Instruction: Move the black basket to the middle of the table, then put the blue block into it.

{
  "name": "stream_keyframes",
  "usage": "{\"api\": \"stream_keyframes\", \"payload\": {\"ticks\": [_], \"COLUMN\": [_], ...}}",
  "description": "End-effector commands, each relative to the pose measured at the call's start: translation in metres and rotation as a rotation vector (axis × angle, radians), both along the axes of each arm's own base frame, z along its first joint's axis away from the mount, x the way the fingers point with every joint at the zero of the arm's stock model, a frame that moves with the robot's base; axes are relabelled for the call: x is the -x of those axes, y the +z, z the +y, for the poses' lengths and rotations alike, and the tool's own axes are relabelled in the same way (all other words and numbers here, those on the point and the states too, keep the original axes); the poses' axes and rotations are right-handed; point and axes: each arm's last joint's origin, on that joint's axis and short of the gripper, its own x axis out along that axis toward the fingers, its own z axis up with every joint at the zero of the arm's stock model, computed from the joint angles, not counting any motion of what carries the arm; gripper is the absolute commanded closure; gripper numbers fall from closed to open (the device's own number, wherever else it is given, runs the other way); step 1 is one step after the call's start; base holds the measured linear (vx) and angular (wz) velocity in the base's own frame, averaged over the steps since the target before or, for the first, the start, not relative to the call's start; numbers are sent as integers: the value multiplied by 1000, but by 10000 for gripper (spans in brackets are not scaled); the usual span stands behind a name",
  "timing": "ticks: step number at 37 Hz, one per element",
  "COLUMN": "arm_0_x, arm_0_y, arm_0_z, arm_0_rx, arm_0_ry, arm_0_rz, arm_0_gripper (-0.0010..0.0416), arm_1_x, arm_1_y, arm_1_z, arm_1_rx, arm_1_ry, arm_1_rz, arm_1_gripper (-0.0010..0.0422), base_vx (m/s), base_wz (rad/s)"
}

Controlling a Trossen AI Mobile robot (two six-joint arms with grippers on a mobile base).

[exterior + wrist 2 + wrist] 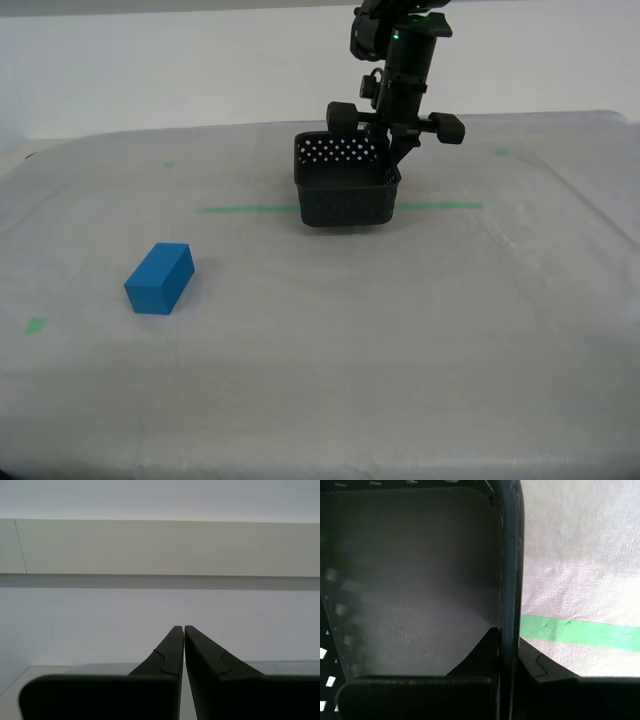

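The black basket (345, 190) stands over the green tape line (245, 209), a little toward the exterior view's right of centre and toward the back of the table (400, 340). My first gripper (394, 165) comes down from above and is shut on the basket's wall (510, 580) on the exterior view's right, one finger inside and one outside. The basket's inside (410, 580) holds nothing that I can see. The blue block (160, 278) lies alone on the cloth toward the exterior view's front left, far from the basket. My second gripper (184, 630) is shut on nothing and faces a plain wall.
Small green tape bits lie at the exterior view's left (36, 325), back left (168, 164) and back right (503, 152). The green line (580, 632) runs on past the basket's outside. The table's edges curve away at both sides of the exterior view.
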Motion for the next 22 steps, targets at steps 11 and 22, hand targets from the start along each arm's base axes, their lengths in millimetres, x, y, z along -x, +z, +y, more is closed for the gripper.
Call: {"api": "stream_keyframes", "payload": {"ticks": [11,22], "arm_0_x": [0,0], "arm_0_y": [-10,-10], "arm_0_z": [0,-6], "arm_0_rx": [9,46], "arm_0_ry": [-52,-50], "arm_0_rz": [-13,-11], "arm_0_gripper": [406,406], "arm_1_x": [0,0], "arm_1_y": [0,0], "arm_1_z": [0,0], "arm_1_rx": [-2,-1], "arm_1_ry": [0,0], "arm_1_rz": [-3,-3], "arm_1_gripper": [412,412], "base_vx": [0,0], "base_wz": [0,0]}}
